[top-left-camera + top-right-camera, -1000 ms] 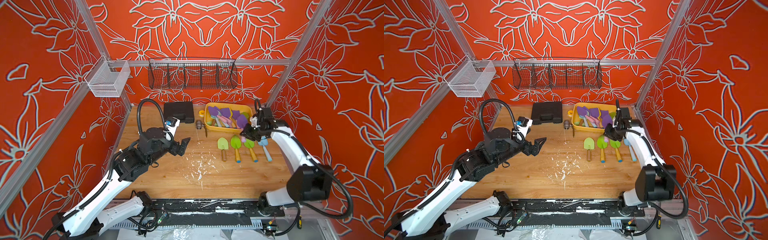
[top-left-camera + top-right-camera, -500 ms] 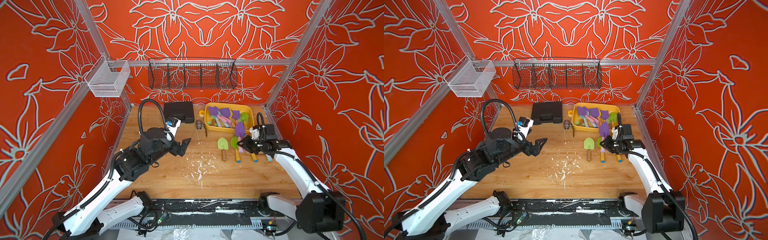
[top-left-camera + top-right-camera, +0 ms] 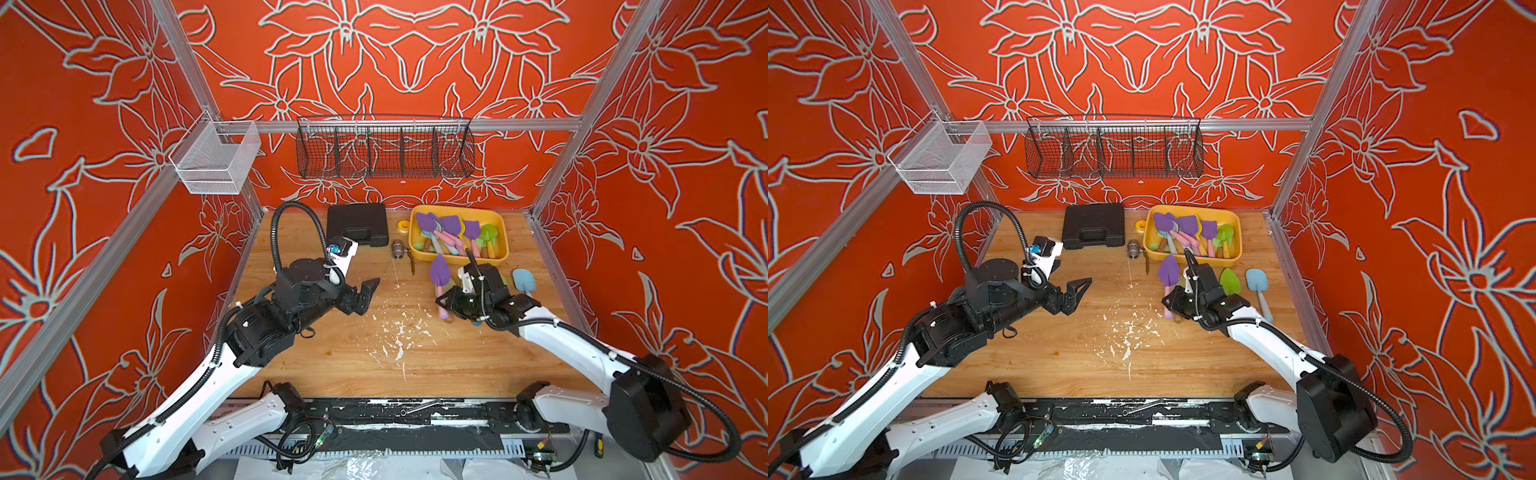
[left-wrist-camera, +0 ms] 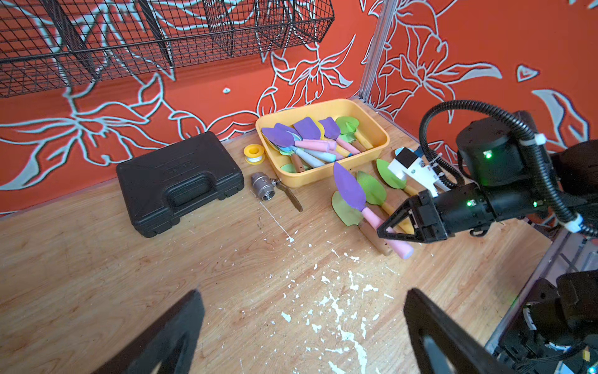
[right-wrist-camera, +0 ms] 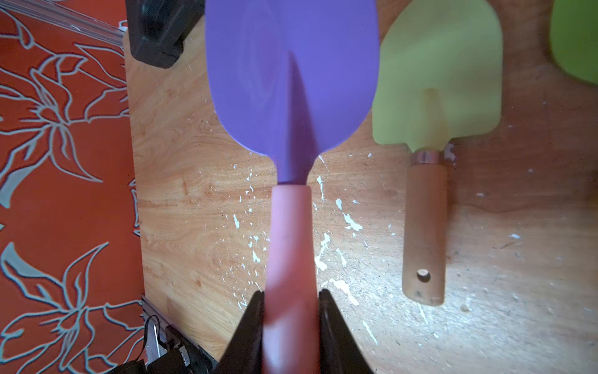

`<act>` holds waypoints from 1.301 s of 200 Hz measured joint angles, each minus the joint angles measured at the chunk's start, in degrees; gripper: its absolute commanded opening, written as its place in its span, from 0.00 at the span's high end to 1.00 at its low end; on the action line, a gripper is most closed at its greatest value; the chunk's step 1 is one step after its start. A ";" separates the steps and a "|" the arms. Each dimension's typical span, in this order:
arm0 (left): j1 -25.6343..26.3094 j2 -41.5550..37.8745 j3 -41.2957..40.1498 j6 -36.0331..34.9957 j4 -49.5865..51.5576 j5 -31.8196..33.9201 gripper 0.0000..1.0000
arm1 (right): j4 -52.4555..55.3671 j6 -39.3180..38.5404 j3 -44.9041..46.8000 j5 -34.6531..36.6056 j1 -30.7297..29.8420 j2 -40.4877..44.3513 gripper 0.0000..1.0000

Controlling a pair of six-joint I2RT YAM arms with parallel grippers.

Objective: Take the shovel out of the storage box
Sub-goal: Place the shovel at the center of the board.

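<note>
Clamping right hand (image 4: 388,231) on shovel (image 4: 349,187) by its pink handle. Close in right wrist view, black fingers (image 5: 249,323) pressed to both sides of handle. Holding shovel outside box (image 3: 505,237), just near of its near wall, right of centre over surface (image 3: 332,361). Pointing purple blade far, toward box, tilted up and overlapping green shovel (image 4: 346,210) lying flat on surface underneath. Handle end low by surface; touching or not, cannot tell. Just right of that, on surface: two more green shovels (image 4: 372,191), partly behind right wrist, then blue shovel (image 3: 523,279) furthest right, apart from hand. Inside box, at far right of surface: spare shovels (image 3: 451,226) heaped, with purple and green blades and pink handles crossing. Hovering with left hand (image 3: 365,297) released, fingers spread wide, nothing between, over bare surface left of centre, well apart from shovel. Along far edge, left of box: tape roll (image 3: 403,225) just beside box corner, valve (image 3: 397,250) near it, then black case (image 3: 357,224). Up on far wall: black wire basket (image 3: 384,151). On left rail: white mesh basket (image 3: 216,160).
</note>
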State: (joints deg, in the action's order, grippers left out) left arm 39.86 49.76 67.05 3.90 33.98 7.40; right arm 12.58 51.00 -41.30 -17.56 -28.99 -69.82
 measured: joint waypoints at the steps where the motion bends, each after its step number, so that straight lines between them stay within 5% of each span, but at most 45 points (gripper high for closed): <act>1: 0.00 -0.04 -0.02 0.00 -0.02 0.00 0.03 | -0.17 0.20 0.07 0.33 -0.22 -0.07 1.00; 104: 0.00 -1.09 -1.99 0.20 0.26 -0.02 0.03 | -7.23 6.51 -1.36 9.64 -11.34 -15.52 1.00; 211: 0.00 -3.06 -4.04 0.17 0.28 0.28 0.03 | -1.01 4.79 -8.00 13.29 -12.28 -23.52 1.00; 260: 0.00 -3.28 -4.61 0.17 0.35 0.42 0.03 | 1.81 2.84 -10.73 13.92 -12.28 -25.57 0.92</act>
State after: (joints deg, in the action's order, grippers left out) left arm 39.86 46.48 62.43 4.08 34.33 7.81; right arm 14.39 53.84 -52.03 -3.64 -41.28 -95.39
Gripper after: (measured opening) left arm 0.966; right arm 0.263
